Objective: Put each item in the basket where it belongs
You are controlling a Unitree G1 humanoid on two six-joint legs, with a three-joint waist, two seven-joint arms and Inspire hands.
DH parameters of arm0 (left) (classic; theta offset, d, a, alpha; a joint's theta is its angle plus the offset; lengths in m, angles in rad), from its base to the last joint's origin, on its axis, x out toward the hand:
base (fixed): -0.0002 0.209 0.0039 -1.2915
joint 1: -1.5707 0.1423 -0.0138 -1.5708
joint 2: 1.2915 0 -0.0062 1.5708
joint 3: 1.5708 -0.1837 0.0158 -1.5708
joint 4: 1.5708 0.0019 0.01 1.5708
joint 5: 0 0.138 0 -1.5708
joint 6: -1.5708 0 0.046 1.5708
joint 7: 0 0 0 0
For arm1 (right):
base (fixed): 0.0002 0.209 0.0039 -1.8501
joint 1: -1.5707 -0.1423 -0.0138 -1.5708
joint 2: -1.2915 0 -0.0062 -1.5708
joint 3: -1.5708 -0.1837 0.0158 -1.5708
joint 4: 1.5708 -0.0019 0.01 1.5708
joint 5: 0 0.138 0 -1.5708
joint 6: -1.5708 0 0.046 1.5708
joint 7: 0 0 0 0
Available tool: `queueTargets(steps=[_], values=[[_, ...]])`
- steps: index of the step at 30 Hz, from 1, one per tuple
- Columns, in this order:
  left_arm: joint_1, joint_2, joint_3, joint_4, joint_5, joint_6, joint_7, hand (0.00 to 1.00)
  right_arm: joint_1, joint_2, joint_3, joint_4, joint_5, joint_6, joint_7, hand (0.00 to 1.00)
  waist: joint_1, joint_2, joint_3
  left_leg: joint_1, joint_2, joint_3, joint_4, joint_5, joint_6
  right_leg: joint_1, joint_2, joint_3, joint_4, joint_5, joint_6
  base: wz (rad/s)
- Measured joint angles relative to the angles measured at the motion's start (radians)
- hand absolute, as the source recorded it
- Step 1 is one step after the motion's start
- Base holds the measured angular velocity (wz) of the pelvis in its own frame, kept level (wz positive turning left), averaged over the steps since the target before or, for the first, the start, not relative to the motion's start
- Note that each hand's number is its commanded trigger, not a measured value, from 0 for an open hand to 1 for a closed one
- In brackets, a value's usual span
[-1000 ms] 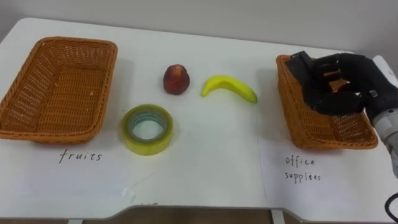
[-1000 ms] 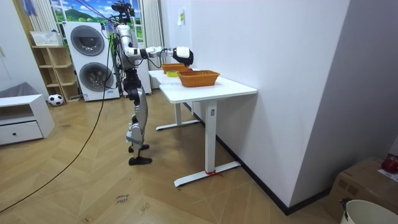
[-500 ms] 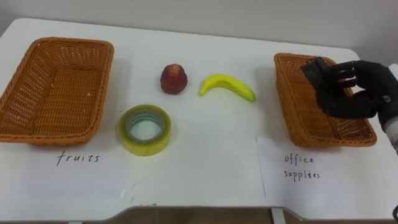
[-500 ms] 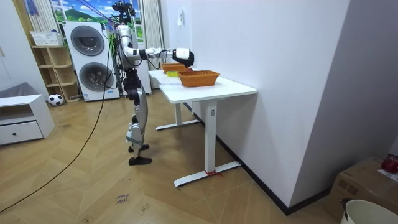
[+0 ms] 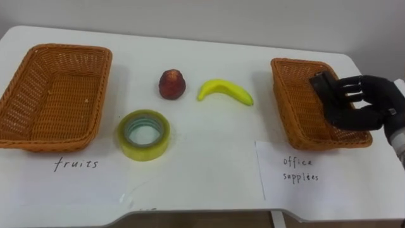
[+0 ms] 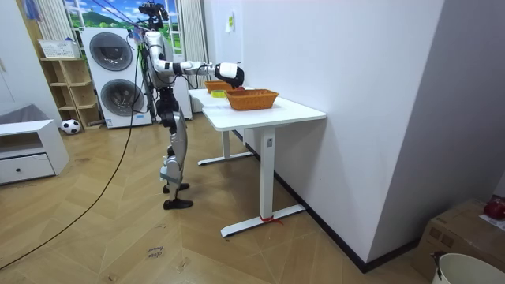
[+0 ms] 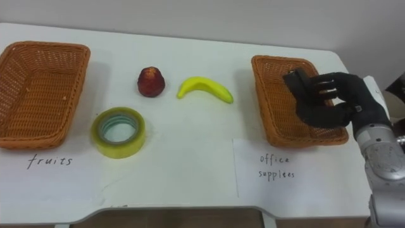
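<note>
Table (image 5: 209, 183), robot standing at its edge | fruit basket (image 5: 103, 95) far left | supplies basket (image 5: 285, 111) far right | right hand (image 5: 366, 104) over that one, fingers bent, dark block at their tips, can't tell if it's gripped | tape (image 5: 143, 151) front, left of centre | banana (image 5: 224, 92) and red fruit (image 5: 171, 84) behind it, near each other, apart

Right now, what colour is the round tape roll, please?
The round tape roll is translucent yellow-green; left eye view.
</note>
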Motion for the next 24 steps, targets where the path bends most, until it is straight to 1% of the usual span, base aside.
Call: queueTargets(steps=[8,9,10,11,12,13,24], values=[[0.001,0.0,0.0,0.0,-0.001,-0.001,0.001,0.0,0.0,0.0,0.0,0.0,0.0,0.0,0.0,1.0,0.0,0.003,-0.0001,0.0,-0.001,0.002,0.001,0.0,0.0,0.0,-0.001,-0.002,0.0,0.0,0.0,0.0],[0.001,0.0,0.0,0.0,-0.001,-0.001,0.001,0.0,0.0,0.0,0.0,0.0,0.0,0.0,0.0,0.98,0.0,0.003,0.0,0.0,0.0,0.002,0.001,0.0,0.0,0.0,-0.001,-0.002,0.0,0.0,0.0,0.0],[0.001,0.0,0.0,0.0,-0.001,-0.001,0.001,0.0,0.0,0.0,0.0,0.0,-0.001,0.0,0.0,0.8,0.0,0.003,0.0002,0.0,0.0,0.002,0.001,0.0,0.0,0.0,-0.001,-0.003,0.0,0.0,0.0,0.0],[0.0,0.0,0.0,0.0,0.0,-0.001,0.001,0.0,0.0,0.0,0.0,0.0,-0.002,0.0,0.0,0.51,0.0,0.003,0.0004,0.0,0.0,0.002,0.0,0.0,0.0,0.0,-0.001,-0.003,0.0,0.0,0.0,0.0],[0.0,0.0,0.0,0.0,-0.001,-0.001,0.001,0.0,0.0,0.0,0.0,0.0,-0.003,0.0,0.0,0.31,0.0,0.003,0.0005,0.0,0.0,0.002,0.0,0.0,0.0,0.0,-0.001,-0.004,0.0,0.0,0.0,0.0],[0.0,0.0,0.0,0.0,-0.001,-0.001,0.001,0.0,0.0,0.0,0.0,0.0,-0.004,0.0,0.0,0.0,0.0,0.004,0.0009,0.0,0.0,0.002,0.0,0.0,0.0,0.0,-0.001,-0.004,0.0,0.0,0.0,0.0],[-0.001,-0.001,0.0,0.0,-0.001,-0.001,0.001,0.0,0.0,0.0,0.0,0.0,-0.01,0.0,0.0,0.0,0.0,0.005,0.0012,0.001,0.0,0.002,0.0,0.0,0.0,0.0,-0.001,-0.004,0.0,0.0,0.0,0.0]])
